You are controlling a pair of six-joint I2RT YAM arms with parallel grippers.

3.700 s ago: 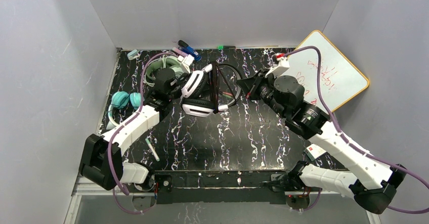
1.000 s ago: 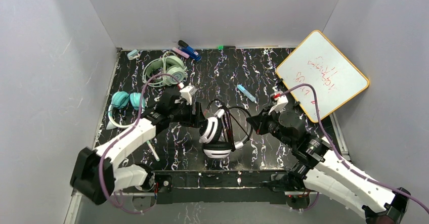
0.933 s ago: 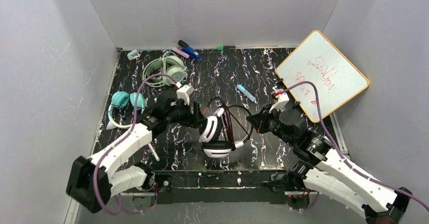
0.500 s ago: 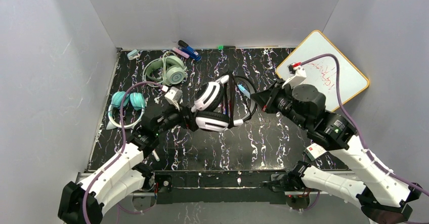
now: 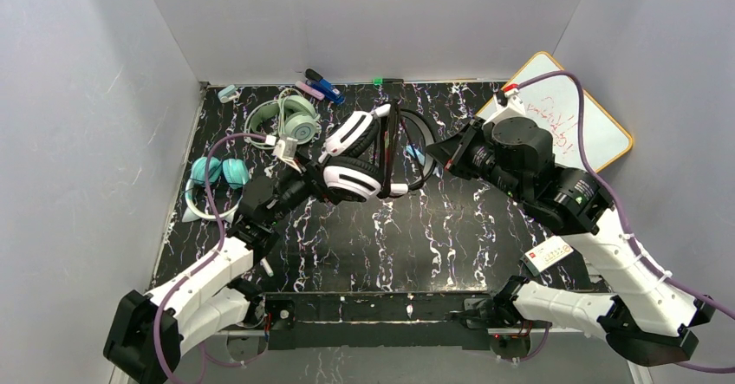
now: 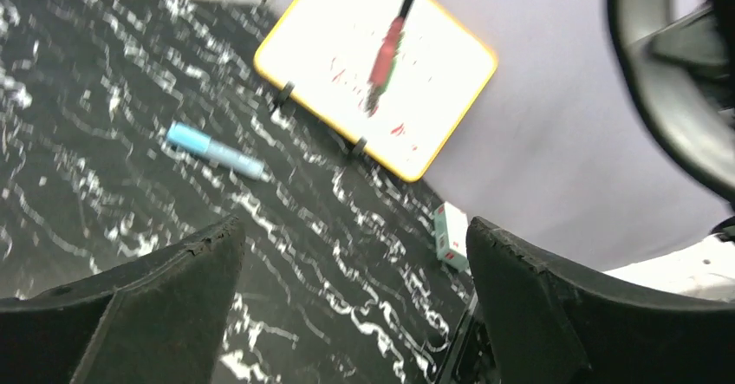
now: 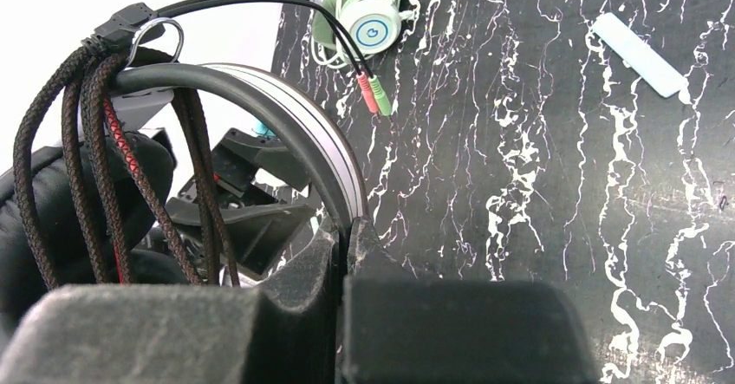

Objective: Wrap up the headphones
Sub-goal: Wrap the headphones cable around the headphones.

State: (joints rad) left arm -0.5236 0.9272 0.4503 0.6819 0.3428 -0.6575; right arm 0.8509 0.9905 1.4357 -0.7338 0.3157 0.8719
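Two hands meet above the black marbled counter [image 5: 451,228], each reaching in from the near edge. The left hand [image 5: 310,186] has its fingers [image 6: 156,297] spread wide with nothing between them. It sits just near-left of the black-and-white headset [image 5: 351,172], and whether a fingertip touches the lower ear cup cannot be told. The right hand [image 5: 431,152] is pinched together on the headset's band [image 7: 260,107] and holds the headset up off the counter, ear cups turned toward the left hand. A braided black-and-red cable [image 7: 95,141] is looped several times around the band just to the left of the right hand's fingers, and its red and green plugs [image 7: 374,98] dangle free on thin black leads. A pale blue marker [image 6: 217,150] lies on the counter below, between the two hands. The teal headset [image 5: 217,173] lies flat well to the left of the left hand. The mint-green headset [image 5: 290,117] lies beyond that hand, with its pale cable bunched beside it. A few pens [image 5: 321,85] lie farther off at the far edge of the counter. Beyond and to the right of the right hand, a yellow-rimmed whiteboard [image 5: 581,124] with red scribbles leans at the right wall.
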